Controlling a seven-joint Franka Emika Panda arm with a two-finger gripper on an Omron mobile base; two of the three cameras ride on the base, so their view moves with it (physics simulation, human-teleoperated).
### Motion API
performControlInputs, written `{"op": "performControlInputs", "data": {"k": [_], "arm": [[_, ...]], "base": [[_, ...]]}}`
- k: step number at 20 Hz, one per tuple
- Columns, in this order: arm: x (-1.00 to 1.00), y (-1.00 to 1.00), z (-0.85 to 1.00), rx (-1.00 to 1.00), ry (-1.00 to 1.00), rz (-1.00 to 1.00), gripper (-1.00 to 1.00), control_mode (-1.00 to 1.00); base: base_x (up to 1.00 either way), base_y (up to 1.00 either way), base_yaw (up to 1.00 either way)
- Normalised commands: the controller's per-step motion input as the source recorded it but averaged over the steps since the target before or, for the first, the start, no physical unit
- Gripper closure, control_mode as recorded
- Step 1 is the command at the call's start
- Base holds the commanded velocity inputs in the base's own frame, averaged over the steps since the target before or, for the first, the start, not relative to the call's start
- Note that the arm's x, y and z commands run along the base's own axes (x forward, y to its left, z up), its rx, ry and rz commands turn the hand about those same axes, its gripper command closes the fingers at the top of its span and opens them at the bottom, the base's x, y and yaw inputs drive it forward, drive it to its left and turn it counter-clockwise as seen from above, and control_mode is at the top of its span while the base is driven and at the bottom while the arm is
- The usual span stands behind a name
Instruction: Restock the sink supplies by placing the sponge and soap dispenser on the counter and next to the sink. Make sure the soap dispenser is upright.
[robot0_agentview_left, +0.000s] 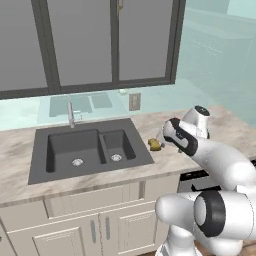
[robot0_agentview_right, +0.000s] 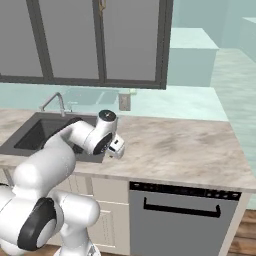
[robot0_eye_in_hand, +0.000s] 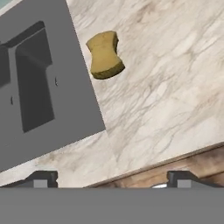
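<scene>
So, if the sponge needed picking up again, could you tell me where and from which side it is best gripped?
Probably from straight above, jaws across the pinched waist of the sponge. It lies flat on the counter just beside the sink, and its long sides curve inward at the middle, so the open gripper can close there.

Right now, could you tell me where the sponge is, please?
The sponge lies on the counter just beside the sink's right rim, clear of the open gripper.
</scene>
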Motion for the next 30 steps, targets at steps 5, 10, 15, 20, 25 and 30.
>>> {"op": "performControlInputs", "data": {"k": [5, 10, 15, 20, 25, 30], "arm": [[-0.03, 0.28, -0.24, -0.08, 0.08, 0.0, -1.0, -1.0], [-0.06, 0.01, -0.02, -0.01, 0.0, 0.0, -1.0, 1.0], [0.0, 0.0, 0.0, 0.0, 0.0, 0.0, -1.0, 1.0], [0.0, 0.0, 0.0, 0.0, 0.0, 0.0, -1.0, 1.0], [0.0, 0.0, 0.0, 0.0, 0.0, 0.0, -1.0, 1.0], [0.0, 0.0, 0.0, 0.0, 0.0, 0.0, -1.0, 1.0]], "base": [[0.0, 0.0, 0.0], [-0.72, 0.0, -0.06], [-0.95, 0.28, -0.22], [-0.61, 0.7, -0.42], [-0.17, 0.79, -0.57], [0.0, 0.64, -0.67]]}}
